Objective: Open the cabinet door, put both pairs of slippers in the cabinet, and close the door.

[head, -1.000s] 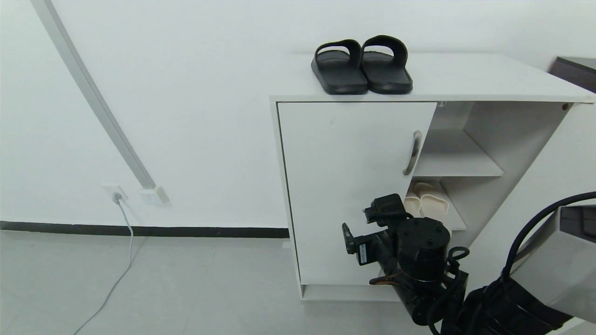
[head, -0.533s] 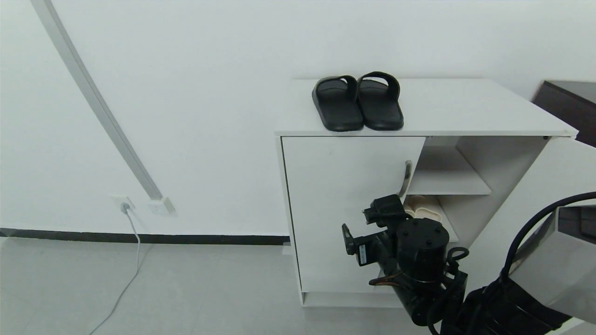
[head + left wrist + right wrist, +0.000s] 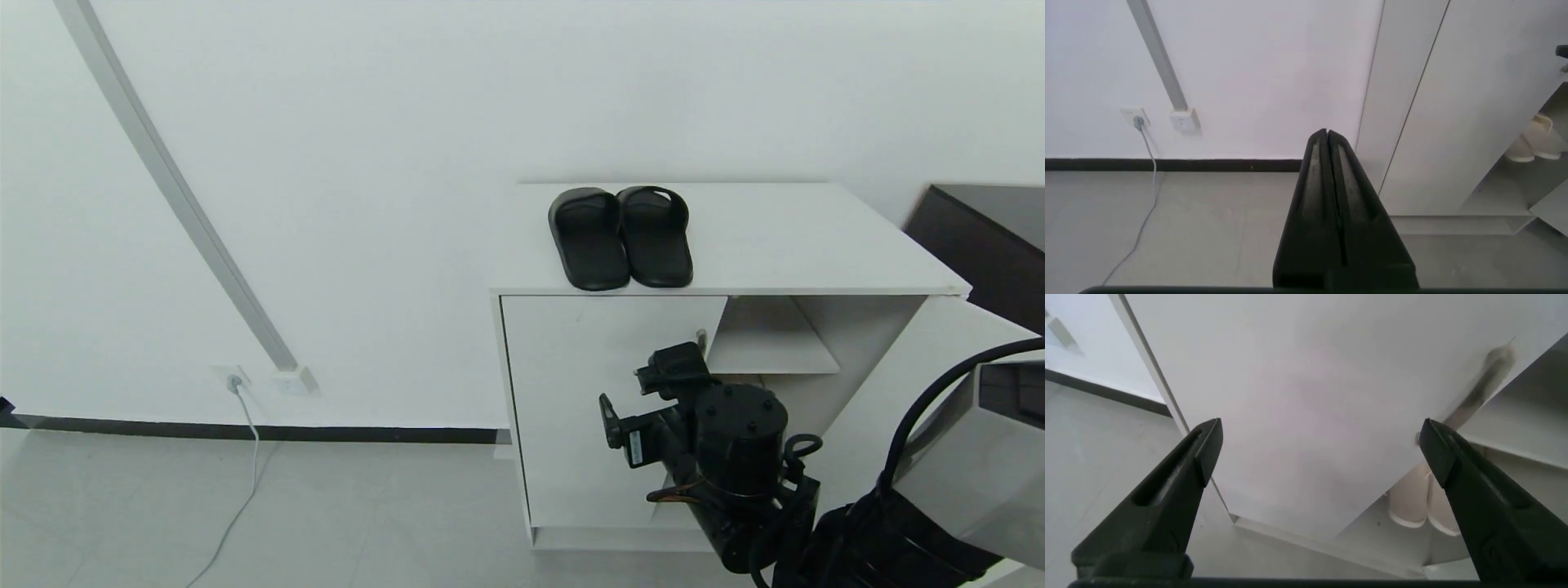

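Slippers [image 3: 620, 237] sit atop the cabinet [image 3: 775, 237], door [image 3: 898, 384] wide for loading; right gripper [image 3: 1316, 449] jaws apart, left gripper [image 3: 1327, 140] jaws together.

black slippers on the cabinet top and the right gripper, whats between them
In the head view, the closed left door and the cabinet top's front edge lie between the right gripper and the black slippers; otherwise bare.

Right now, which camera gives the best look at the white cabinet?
The head view: it takes in the cabinet nearly whole, top, closed door and open right half. The left wrist view catches its side wall and that door at a slant; the right wrist view, close up, the door's front.
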